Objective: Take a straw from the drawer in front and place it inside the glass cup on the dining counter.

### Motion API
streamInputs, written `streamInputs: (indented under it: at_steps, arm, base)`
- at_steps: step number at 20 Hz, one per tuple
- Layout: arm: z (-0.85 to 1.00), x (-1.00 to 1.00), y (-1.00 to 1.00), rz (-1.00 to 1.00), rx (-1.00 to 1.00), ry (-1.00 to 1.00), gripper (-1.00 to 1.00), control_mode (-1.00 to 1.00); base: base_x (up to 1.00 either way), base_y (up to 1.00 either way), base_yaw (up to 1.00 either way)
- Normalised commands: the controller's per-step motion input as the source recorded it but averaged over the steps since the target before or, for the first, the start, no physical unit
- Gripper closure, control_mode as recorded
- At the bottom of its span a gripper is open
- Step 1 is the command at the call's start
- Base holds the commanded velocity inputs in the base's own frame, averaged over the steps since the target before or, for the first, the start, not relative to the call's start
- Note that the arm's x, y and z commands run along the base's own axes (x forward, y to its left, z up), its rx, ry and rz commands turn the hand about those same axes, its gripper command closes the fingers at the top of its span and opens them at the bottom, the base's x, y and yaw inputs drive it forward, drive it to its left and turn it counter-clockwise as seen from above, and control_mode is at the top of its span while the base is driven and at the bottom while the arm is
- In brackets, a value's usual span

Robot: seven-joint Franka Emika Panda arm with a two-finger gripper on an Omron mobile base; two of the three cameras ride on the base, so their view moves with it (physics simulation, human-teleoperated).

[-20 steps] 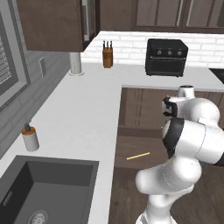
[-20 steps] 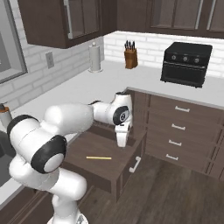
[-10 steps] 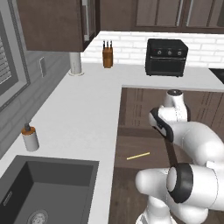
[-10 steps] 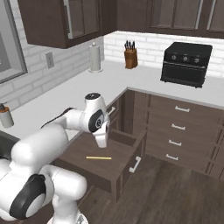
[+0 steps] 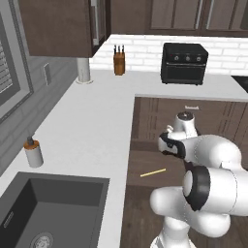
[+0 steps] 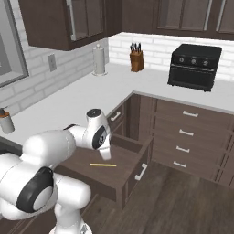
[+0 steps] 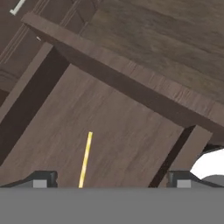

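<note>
— Where is the thin pale-yellow straw (image 6: 103,165) lying?

— It lies flat on the brown wooden floor of the open dark-wood drawer (image 6: 119,188), alone there, roughly in the middle of the floor. In the left base view the straw (image 5: 153,172) shows as a short slanted line just left of the robot's white forearm. In the hand view the straw (image 7: 85,159) runs up from the bottom edge between the two fingertips, nearer the left-hand one.

— And the two-finger gripper?

— The gripper (image 7: 109,179) hangs above the drawer floor, pointing down into it. Its two small dark fingertips (image 7: 41,178) stand far apart at the bottom of the hand view, so the pincer is spread wide with nothing between the fingers. It is not touching the straw.

— What surrounds the drawer?

— The drawer is pulled out from under the white L-shaped worktop (image 5: 97,131). Its front panel carries a pale metal bar handle (image 6: 140,172). Beside it stands a stack of closed dark-wood drawers (image 6: 189,132) with similar handles. On the worktop sit a black countertop oven (image 6: 194,67), a brown wooden knife block (image 6: 135,59) and a white paper-towel roll (image 6: 99,60). A dark grey sink (image 5: 48,211) is set into the near end, with a small grey soap dispenser with a brown top (image 5: 33,152) just behind it.
</note>
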Motion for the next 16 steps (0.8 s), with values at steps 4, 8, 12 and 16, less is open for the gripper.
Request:
streamInputs:
  at_steps: [4,8,12,16]
  arm:
    - [-0.49,0.31,0.19,0.11,0.0,0.02,-1.0,-1.0]
    - [-0.46,0.2,0.25,0.11,0.02,0.12,-1.0,-1.0]
    - [-0.36,0.22,0.18,0.06,0.05,0.18,-1.0,-1.0]
    - [-0.31,0.13,0.09,0.0,0.03,0.17,-1.0,-1.0]
  base:
    - [0.0,0.0,0.0]
    - [0.0,0.0,0.0]
    - [0.0,0.0,0.0]
    - [0.0,0.0,0.0]
